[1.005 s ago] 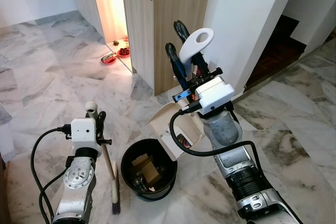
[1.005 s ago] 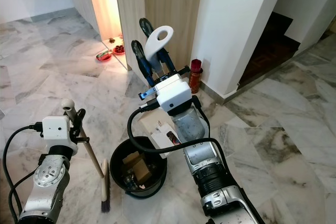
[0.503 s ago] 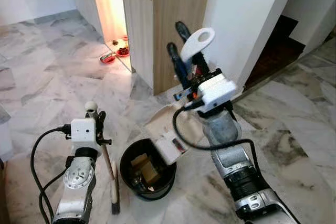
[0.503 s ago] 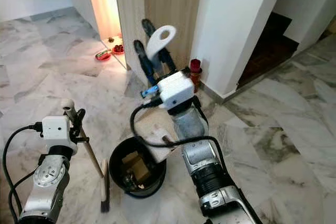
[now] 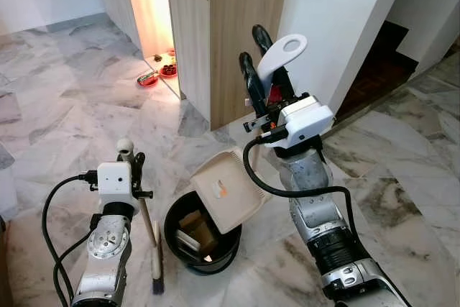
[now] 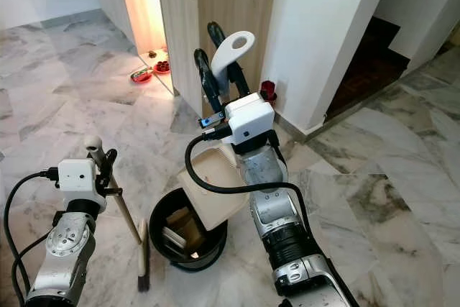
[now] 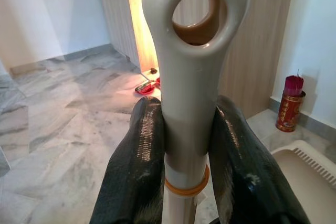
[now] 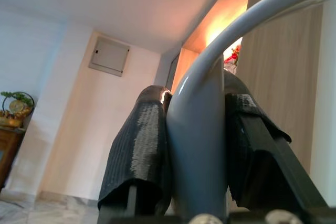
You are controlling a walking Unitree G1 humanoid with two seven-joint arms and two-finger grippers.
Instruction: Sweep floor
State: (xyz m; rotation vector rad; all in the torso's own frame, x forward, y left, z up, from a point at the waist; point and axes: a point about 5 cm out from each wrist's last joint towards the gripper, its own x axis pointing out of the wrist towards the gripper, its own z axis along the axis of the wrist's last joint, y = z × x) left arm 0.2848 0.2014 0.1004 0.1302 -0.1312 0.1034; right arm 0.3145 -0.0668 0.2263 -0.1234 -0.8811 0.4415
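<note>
Our right gripper (image 5: 263, 80) clamping the tipped dustpan (image 5: 224, 188) over the bin (image 5: 203, 231), left gripper (image 7: 189, 145) pinching the broom (image 7: 191, 77); incense holder (image 7: 287, 104) beyond.

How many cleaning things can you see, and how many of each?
Brooms: 1, the broom in the left gripper.
Dustpans: 1, the dustpan held by the right gripper.
Bins: 1, the black bin.
Total: 3.

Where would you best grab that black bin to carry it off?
Judging by its shape, by the rim of the black bin, from above on the side away from the dustpan tipped over it; the thin handle hangs down against the near side, and the walls are smooth.
</note>
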